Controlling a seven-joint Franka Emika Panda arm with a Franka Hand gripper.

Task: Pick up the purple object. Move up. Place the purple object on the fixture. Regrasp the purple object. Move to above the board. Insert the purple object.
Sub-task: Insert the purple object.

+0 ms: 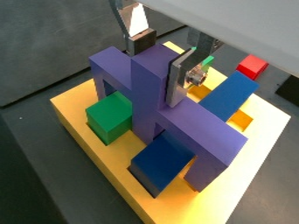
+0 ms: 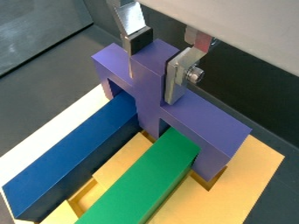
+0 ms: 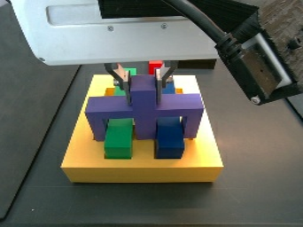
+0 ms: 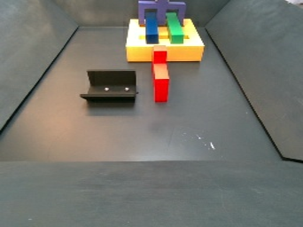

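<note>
Straddling purple object (image 2: pixel 163 109) stem: end effector (image 2: pixel 163 54) fingers.

Gripper (image 2: pixel 160 54): two flat silver plate fingers (image 1: pixel 184 72) with dark pads, one bearing screw heads on its side. In a side view, a white housing (image 3: pixel 112 31) above, with a black cable and black camera block (image 3: pixel 270 55).

A dark grey floor (image 4: pixel 178 133) with raised walls carries three things: the yellow board (image 4: pixel 165 52) near its far edge, a red block (image 4: pixel 161 75) lying just in front of the board, and the black fixture (image 4: pixel 110 87) beside the block. The gripper (image 3: pixel 140 73) hangs over the board.
</note>
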